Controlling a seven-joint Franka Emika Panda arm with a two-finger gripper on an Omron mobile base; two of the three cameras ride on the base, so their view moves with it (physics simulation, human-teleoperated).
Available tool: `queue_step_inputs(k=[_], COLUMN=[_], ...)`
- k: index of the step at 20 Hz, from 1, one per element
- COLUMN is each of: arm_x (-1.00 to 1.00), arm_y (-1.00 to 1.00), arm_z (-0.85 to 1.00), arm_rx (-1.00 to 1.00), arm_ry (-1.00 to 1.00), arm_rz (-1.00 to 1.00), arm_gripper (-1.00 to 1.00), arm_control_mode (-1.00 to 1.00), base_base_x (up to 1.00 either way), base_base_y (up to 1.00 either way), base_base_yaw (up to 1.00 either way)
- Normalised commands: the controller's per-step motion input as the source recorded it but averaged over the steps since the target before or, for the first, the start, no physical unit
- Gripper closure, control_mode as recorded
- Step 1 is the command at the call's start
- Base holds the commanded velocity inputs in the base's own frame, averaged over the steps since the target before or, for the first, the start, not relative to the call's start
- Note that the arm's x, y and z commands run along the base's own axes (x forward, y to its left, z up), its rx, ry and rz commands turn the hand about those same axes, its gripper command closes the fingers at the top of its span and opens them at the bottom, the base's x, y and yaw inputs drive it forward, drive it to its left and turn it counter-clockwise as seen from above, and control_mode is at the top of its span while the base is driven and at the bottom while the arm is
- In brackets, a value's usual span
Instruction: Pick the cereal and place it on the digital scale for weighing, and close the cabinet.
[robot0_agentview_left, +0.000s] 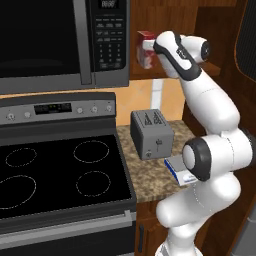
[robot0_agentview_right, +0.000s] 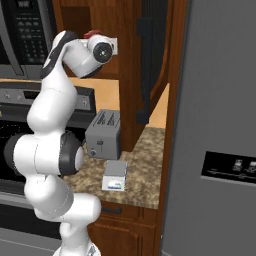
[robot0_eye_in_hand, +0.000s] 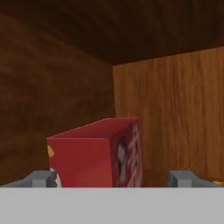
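Note:
The cereal (robot0_eye_in_hand: 96, 153), a red box, stands upright on the shelf inside the cabinet (robot0_eye_in_hand: 170, 113). My gripper (robot0_eye_in_hand: 113, 179) is open, one fingertip on each side of the box, and it does not grip the box. In the left base view the cereal (robot0_agentview_left: 145, 47) shows just left of my hand, beside the microwave. The right base view shows only its red top (robot0_agentview_right: 92, 34) above the hand. The cabinet door (robot0_agentview_right: 146, 65) hangs open, edge-on, with its black bar handle. The digital scale (robot0_agentview_right: 115, 176) lies flat on the counter in front of the toaster. My elbow partly covers the digital scale (robot0_agentview_left: 174, 167).
A grey toaster (robot0_agentview_left: 151, 133) stands on the speckled counter (robot0_agentview_right: 145, 165) under the cabinet. The black microwave (robot0_agentview_left: 60, 40) hangs left of it, above the stove (robot0_agentview_left: 60, 170). A grey fridge (robot0_agentview_right: 215, 125) walls off the right side.

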Motion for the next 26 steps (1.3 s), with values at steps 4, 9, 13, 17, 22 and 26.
queue_step_inputs(k=[4, 9, 13, 17, 22, 26], arm_x=[0.00, 0.00, 0.17, 0.22, 0.64, 0.32], arm_y=[0.60, 0.19, -0.49, -0.53, 0.15, 0.20], arm_z=[-0.14, 0.00, 0.00, -0.05, -0.20, -0.13], arm_rx=[0.00, 0.00, 0.02, 0.03, 0.00, -0.01], arm_ry=[0.00, -0.01, 0.00, 0.00, 0.00, 0.00], arm_rz=[0.00, 0.00, 0.00, 0.00, 0.00, -0.01], arm_gripper=[-1.00, -1.00, -1.00, -1.00, -1.00, -1.00], arm_control_mode=[-1.00, -1.00, -1.00, -1.00, -1.00, -1.00], base_base_x=[0.00, 0.00, 0.00, 0.00, 0.00, 0.00], base_base_y=[0.00, 0.00, 0.00, 0.00, 0.00, 0.00], base_base_yaw=[0.00, 0.00, 0.00, 0.00, 0.00, 0.00])
